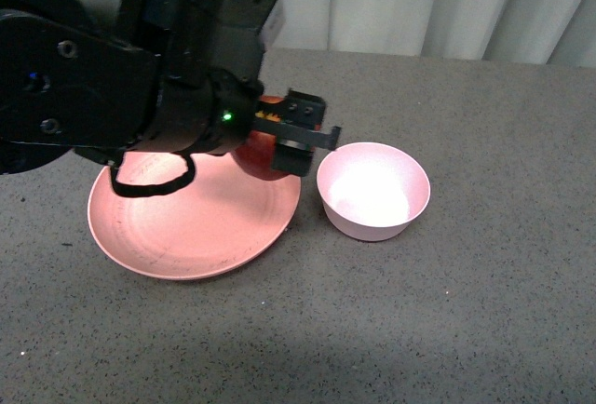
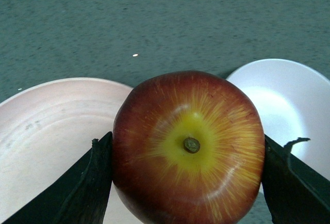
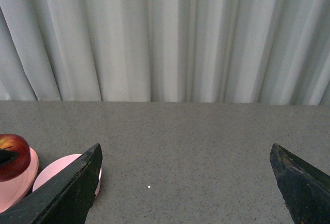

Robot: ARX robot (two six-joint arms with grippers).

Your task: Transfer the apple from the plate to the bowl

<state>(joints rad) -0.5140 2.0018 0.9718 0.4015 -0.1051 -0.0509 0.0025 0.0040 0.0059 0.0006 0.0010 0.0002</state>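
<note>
My left gripper (image 1: 296,134) is shut on the dark-red apple (image 1: 259,157) and holds it lifted over the right rim of the salmon-pink plate (image 1: 186,227), just left of the pale pink bowl (image 1: 372,190). In the left wrist view the apple (image 2: 188,146) sits stem-up between the two black fingers (image 2: 87,182), with the plate (image 2: 46,131) on one side and the bowl (image 2: 289,105) on the other. My right gripper (image 3: 188,182) is open and empty over bare table; its view shows the apple (image 3: 11,157), the plate (image 3: 26,180) and the bowl (image 3: 54,175) off to one side.
The grey speckled table (image 1: 466,311) spreads around the plate and bowl. A pale pleated curtain (image 1: 419,4) hangs behind the table's far edge. The bulky black left arm (image 1: 84,78) hides the back left of the table.
</note>
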